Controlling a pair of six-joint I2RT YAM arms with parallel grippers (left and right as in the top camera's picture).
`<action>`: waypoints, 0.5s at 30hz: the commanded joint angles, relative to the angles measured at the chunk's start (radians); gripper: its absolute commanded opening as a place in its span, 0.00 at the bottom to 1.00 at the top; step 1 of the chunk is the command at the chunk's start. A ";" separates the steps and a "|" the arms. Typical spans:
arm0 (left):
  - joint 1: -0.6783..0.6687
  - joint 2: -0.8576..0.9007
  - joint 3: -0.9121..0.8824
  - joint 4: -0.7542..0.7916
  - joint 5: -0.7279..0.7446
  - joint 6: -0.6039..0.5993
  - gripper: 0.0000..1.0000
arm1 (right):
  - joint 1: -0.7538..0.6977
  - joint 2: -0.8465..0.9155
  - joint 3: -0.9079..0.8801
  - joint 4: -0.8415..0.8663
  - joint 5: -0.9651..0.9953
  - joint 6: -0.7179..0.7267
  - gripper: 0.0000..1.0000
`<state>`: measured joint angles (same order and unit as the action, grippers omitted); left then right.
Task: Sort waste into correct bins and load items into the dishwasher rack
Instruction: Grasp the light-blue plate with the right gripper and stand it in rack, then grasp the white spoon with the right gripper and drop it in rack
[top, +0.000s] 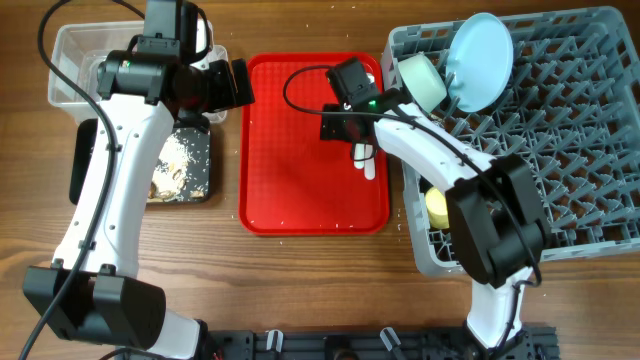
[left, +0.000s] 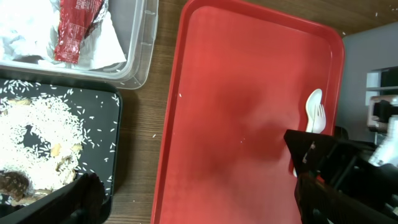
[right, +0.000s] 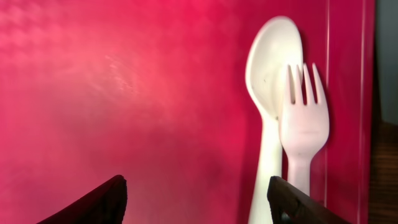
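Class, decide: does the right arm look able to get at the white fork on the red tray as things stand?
Probably yes: the right gripper hovers above the fork, jaws open, nothing covering it, though the fork overlaps the spoon.

A red tray (top: 290, 170) (flat, rimmed) on a wooden table (top: 320, 275).

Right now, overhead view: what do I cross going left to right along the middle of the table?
black tray → red tray → spoon and fork at the red tray's right edge → grey rack. The clear tub is left out, since it overlaps the black tray's span.
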<state>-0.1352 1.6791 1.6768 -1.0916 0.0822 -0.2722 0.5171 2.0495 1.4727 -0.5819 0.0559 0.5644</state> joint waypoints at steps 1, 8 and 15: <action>0.003 -0.011 0.010 0.003 -0.005 0.002 1.00 | -0.001 0.037 -0.009 -0.004 0.058 0.036 0.73; 0.003 -0.011 0.010 0.003 -0.005 0.002 1.00 | -0.007 0.068 -0.009 -0.015 0.066 0.093 0.67; 0.003 -0.011 0.010 0.003 -0.005 0.002 1.00 | -0.014 0.109 -0.009 -0.009 0.043 0.143 0.50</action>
<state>-0.1352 1.6791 1.6768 -1.0916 0.0822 -0.2722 0.5083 2.1223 1.4727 -0.5892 0.1055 0.6765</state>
